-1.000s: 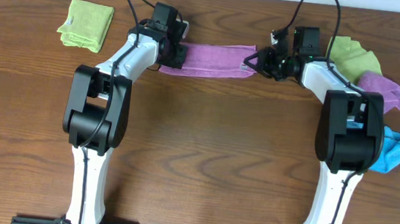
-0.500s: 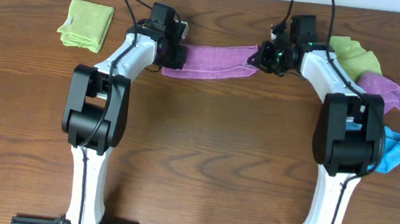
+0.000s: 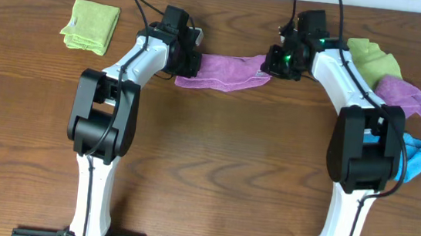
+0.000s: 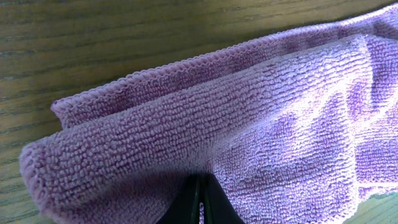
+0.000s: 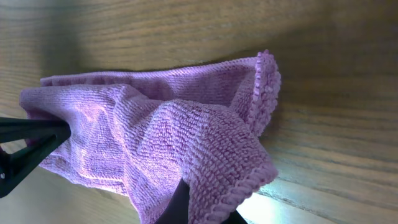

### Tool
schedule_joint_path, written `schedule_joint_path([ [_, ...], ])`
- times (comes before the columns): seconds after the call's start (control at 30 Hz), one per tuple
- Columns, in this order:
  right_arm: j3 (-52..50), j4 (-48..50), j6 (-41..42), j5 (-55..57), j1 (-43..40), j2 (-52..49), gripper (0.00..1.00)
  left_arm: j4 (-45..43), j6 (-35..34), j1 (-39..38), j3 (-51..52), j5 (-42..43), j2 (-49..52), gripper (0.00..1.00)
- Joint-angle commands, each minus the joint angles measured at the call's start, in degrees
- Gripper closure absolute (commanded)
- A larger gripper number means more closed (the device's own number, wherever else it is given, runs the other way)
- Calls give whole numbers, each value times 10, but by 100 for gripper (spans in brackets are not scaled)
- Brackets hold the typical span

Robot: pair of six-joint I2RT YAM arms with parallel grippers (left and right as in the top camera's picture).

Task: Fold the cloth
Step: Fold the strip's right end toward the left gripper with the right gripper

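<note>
The cloth (image 3: 227, 68) is a pinkish-purple towel lying on the table as a band at the far middle, between both grippers. My left gripper (image 3: 187, 58) is shut on its left end. In the left wrist view the cloth (image 4: 261, 112) fills the frame and the closed fingertips (image 4: 201, 202) pinch a fold. My right gripper (image 3: 278, 61) is shut on the right end. In the right wrist view the cloth (image 5: 161, 130) drapes over the fingers (image 5: 196, 208), with the left gripper's tip at the far end. The white tag is visible at the right end.
A folded lime-green cloth (image 3: 91, 24) lies at the far left. At the far right lie a lime-green cloth (image 3: 369, 59), a more violet purple cloth (image 3: 406, 96) and a blue cloth (image 3: 416, 156). The table's far edge is just behind the grippers.
The two grippers have moved toward each other, the right one up and left, the left one slightly right. The cloth between them has gone from a stretched strip to a shorter band.
</note>
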State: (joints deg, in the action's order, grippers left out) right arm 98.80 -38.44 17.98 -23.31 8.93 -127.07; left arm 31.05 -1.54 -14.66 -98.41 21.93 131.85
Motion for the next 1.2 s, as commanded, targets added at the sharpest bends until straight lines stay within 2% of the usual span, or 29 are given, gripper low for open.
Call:
schedule_joint_path([
  [0.0, 28, -1, -24, 27, 26, 19, 98, 11, -6, -10, 7, 7, 5, 95],
  [0.43, 62, -8, -50, 113, 130, 21, 98, 9, -6, -10, 7, 6, -4, 95],
  [0.7, 62, -11, -50, 126, 135, 21, 98, 4, -15, 5, 2, 7, -17, 95],
  [1.0, 62, -12, -47, 128, 136, 21, 99, 5, -15, 47, -31, 3, -119, 94],
  [1.17, 62, -8, -47, 129, 137, 21, 98, 56, 2, 106, -31, -71, -195, 94],
])
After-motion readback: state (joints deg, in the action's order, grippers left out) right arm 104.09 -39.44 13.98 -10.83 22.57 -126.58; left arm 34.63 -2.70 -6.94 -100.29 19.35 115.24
